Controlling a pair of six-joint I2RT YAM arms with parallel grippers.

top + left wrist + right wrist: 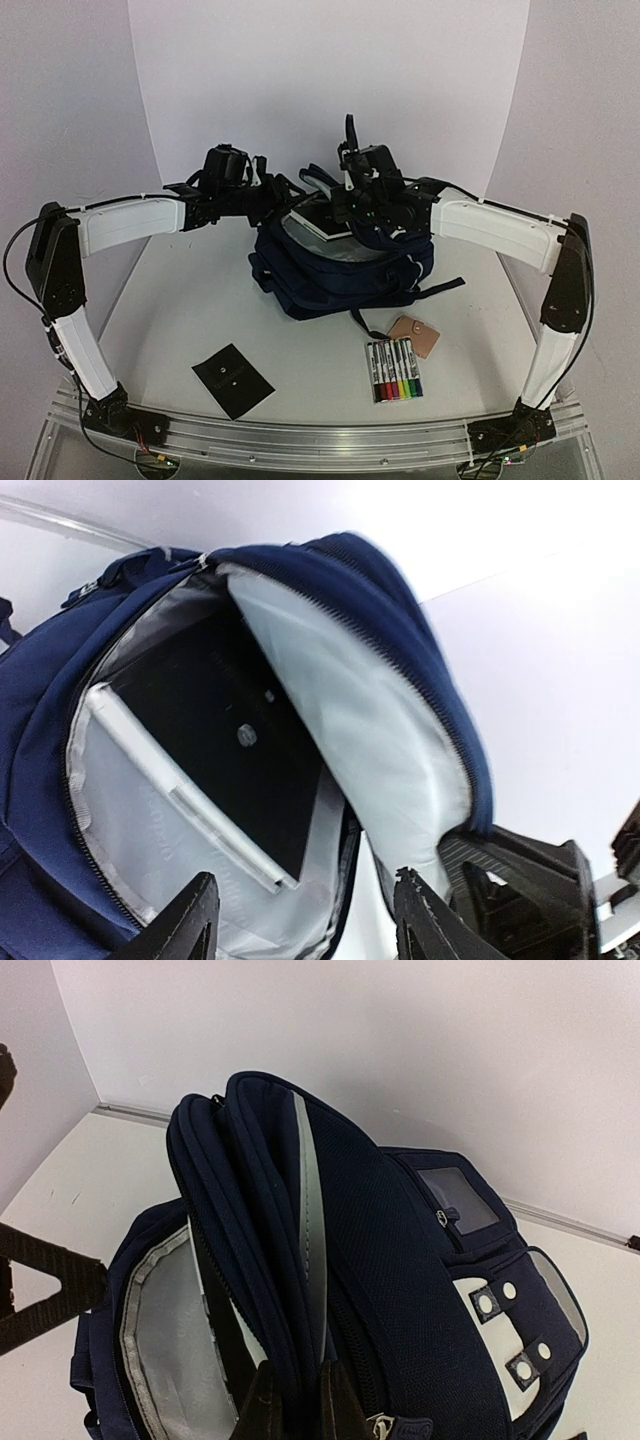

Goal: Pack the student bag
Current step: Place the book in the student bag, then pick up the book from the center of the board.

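Observation:
The student bag (330, 275) lies in the middle of the table, navy with grey lining, its main compartment unzipped and gaping. Inside it rests a black book with white page edges (230, 750), also seen from above (320, 222). My right gripper (303, 1410) is shut on the bag's upper flap (260, 1210) and holds it lifted. My left gripper (305, 920) hangs open just over the mouth of the compartment, its fingers (180, 925) apart with the black book and grey lining beyond them. From above, the left gripper (275, 200) and right gripper (350, 208) meet over the bag's back edge.
A flat black square booklet (232, 379) lies near the front left. A pack of coloured markers (393, 370) and a tan leather pouch (414, 335) sit front right of the bag. A dark strap (440, 288) trails right. White walls close the back.

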